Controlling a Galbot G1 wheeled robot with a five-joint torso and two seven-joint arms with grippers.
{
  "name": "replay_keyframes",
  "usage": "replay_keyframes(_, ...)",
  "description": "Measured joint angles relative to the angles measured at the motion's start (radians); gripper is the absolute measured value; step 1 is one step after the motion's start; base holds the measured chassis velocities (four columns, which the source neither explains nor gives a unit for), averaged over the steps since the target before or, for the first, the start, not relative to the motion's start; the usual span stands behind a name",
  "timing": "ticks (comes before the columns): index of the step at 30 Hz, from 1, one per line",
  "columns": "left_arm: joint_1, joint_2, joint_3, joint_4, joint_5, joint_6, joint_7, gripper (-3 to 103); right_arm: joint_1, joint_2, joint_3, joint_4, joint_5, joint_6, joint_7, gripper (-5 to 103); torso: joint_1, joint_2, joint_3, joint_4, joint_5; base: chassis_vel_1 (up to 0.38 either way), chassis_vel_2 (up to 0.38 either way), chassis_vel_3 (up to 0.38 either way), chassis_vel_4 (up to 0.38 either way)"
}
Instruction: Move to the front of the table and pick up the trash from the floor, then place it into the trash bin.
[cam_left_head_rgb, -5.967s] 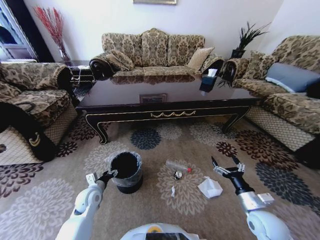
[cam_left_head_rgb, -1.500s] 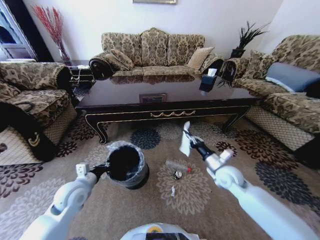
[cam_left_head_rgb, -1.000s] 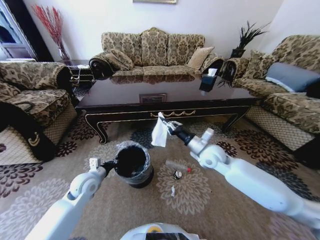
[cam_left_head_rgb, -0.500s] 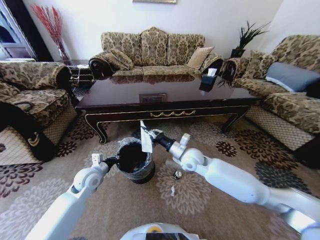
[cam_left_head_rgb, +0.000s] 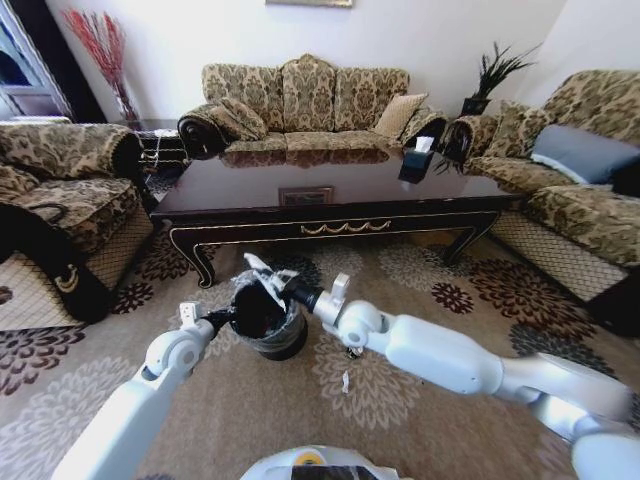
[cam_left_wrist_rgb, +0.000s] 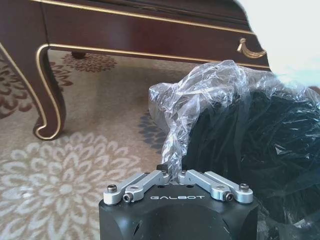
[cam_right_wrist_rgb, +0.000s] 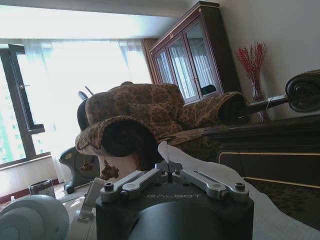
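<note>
Small round black trash bin (cam_left_head_rgb: 262, 318) with crinkled plastic liner on patterned tan carpet floor (cam_left_head_rgb: 400, 400), before the glossy dark gold-trimmed coffee table (cam_left_head_rgb: 330, 205). Left end effector (cam_left_head_rgb: 222, 318) pinched shut on the liner's rim. Right end effector (cam_left_head_rgb: 278, 287) clamped on white folded paper wad (cam_left_head_rgb: 256, 270), directly above the bin's mouth. Small white scrap (cam_left_head_rgb: 345, 382) lying on the carpet nearby.

Walls: white (cam_left_head_rgb: 180, 30) | Floor: tan medallion carpet (cam_left_head_rgb: 420, 270) | Seating: patterned sofa (cam_left_head_rgb: 305, 100), armchairs left (cam_left_head_rgb: 60, 190) and right (cam_left_head_rgb: 580, 190) | Glass cabinet (cam_right_wrist_rgb: 192, 55) | Bright curtained window (cam_right_wrist_rgb: 75, 65) | Plant (cam_left_head_rgb: 495, 75)
</note>
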Motion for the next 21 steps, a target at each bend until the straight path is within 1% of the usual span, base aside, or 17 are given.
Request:
replay_keyframes(2,0.001,0.001,-0.002,0.000,-0.001,0.000,0.000,3,0.000,0.000,-0.005,0.004,-0.004,0.000,0.000,0,0.000,0.000,0.000,-0.0001,0.0000,0.000,0.000,0.000,0.000)
replay_keyframes(3,0.002,0.004,-0.008,-0.001,-0.006,-0.002,0.002,3,0.000,0.001,-0.025,0.011,-0.008,-0.001,0.008,0,0.000,0.000,0.000,-0.0009,0.0001,0.000,0.000,0.000,0.000)
replay_keyframes(4,0.003,0.006,-0.009,-0.001,-0.008,-0.002,0.002,3,0.003,0.002,-0.031,0.012,-0.008,-0.001,0.008,0,0.000,0.000,0.000,-0.0009,0.0001,0.000,0.000,0.000,0.000)
replay_keyframes(8,0.000,0.013,-0.013,0.000,-0.010,-0.002,0.003,3,0.027,0.007,-0.057,0.003,-0.008,0.005,-0.004,0,0.000,0.000,0.000,-0.0004,0.0000,0.000,0.000,0.000,0.000)
replay_keyframes(13,-0.003,0.015,-0.015,-0.004,-0.016,-0.003,0.004,3,0.048,0.020,-0.079,-0.023,-0.014,0.010,-0.023,0,0.000,0.000,0.000,-0.0004,0.0000,0.000,0.000,0.000,0.000)
replay_keyframes(15,-0.003,0.015,-0.014,-0.006,-0.017,-0.003,0.004,3,0.057,0.021,-0.089,-0.025,-0.007,0.015,-0.048,0,0.000,0.000,0.000,-0.0006,0.0001,0.000,0.000,0.000,0.000)
replay_keyframes(17,-0.002,0.013,-0.015,-0.007,-0.017,-0.003,0.004,3,0.069,0.015,-0.100,-0.021,0.001,0.019,-0.096,0,0.000,0.000,0.000,-0.0005,0.0001,0.000,0.000,0.000,0.000)
replay_keyframes(18,-0.002,0.013,-0.015,-0.007,-0.017,-0.003,0.004,3,0.069,0.015,-0.100,-0.021,0.001,0.019,-0.096,0,0.000,0.000,0.000,-0.0005,0.0001,0.000,0.000,0.000,0.000)
replay_keyframes(19,-0.001,0.012,-0.015,-0.007,-0.016,-0.003,0.004,3,0.080,0.010,-0.108,-0.020,-0.003,0.024,-0.132,0,0.000,0.000,0.000,-0.0005,0.0001,0.000,0.000,0.000,0.000)
replay_keyframes(21,0.000,0.010,-0.015,-0.007,-0.016,-0.004,0.004,3,0.090,0.007,-0.119,-0.026,-0.013,0.030,-0.165,0,0.000,0.000,0.000,-0.0006,0.0001,0.000,0.000,0.000,0.000)
